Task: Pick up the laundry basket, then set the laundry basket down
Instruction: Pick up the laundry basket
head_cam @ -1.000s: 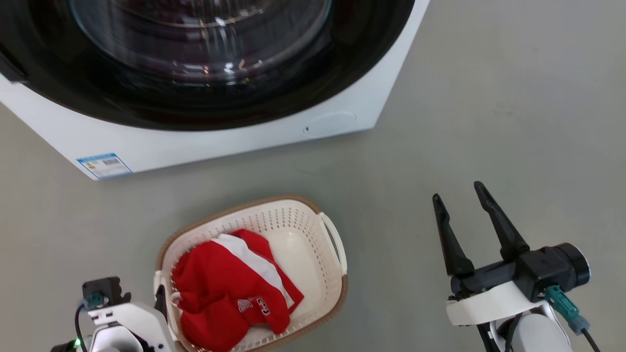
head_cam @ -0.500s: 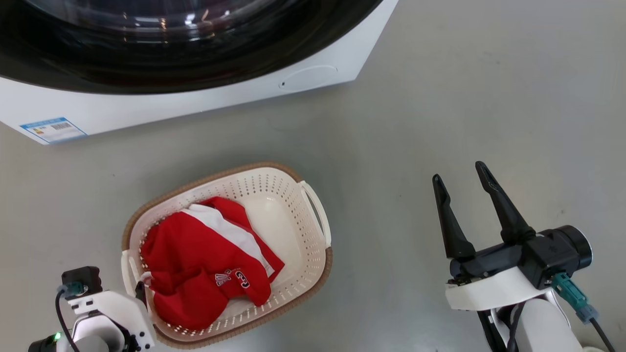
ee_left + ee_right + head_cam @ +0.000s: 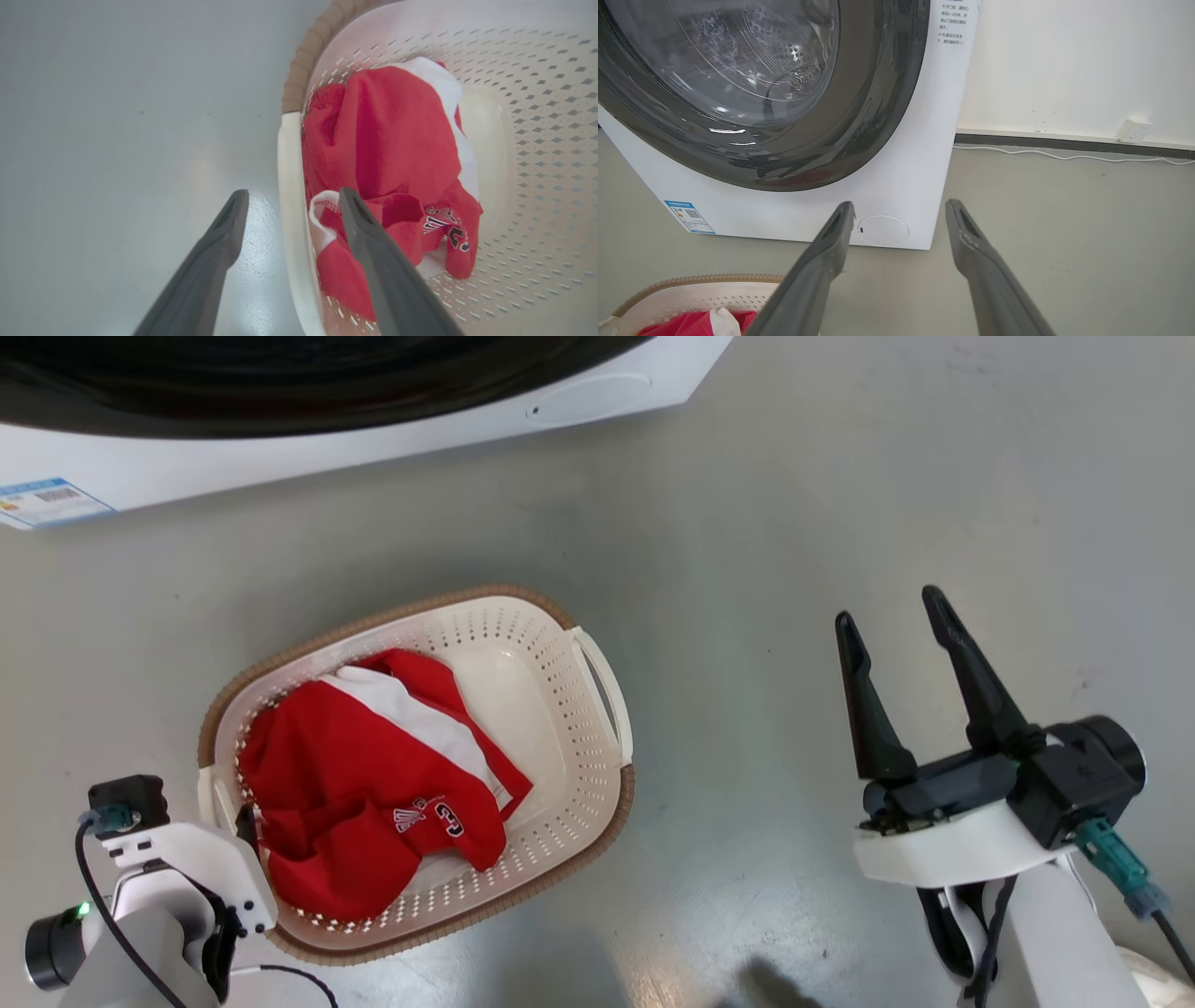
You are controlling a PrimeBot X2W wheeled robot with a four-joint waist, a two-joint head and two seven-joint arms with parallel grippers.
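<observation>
The laundry basket (image 3: 551,700) is found left of centre in the head view, its long axis running from lower left to upper right. Its lower-left handle (image 3: 286,154) is straddled by the left gripper (image 3: 294,197), spread wide, nothing clamped. The right gripper (image 3: 887,609), equally spread and empty, is seen well apart at the frame's right.

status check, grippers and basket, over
Left gripper open, fingers astride side of laundry basket. Right gripper open, apart, over floor. Basket grounded, red garment inside.
</observation>
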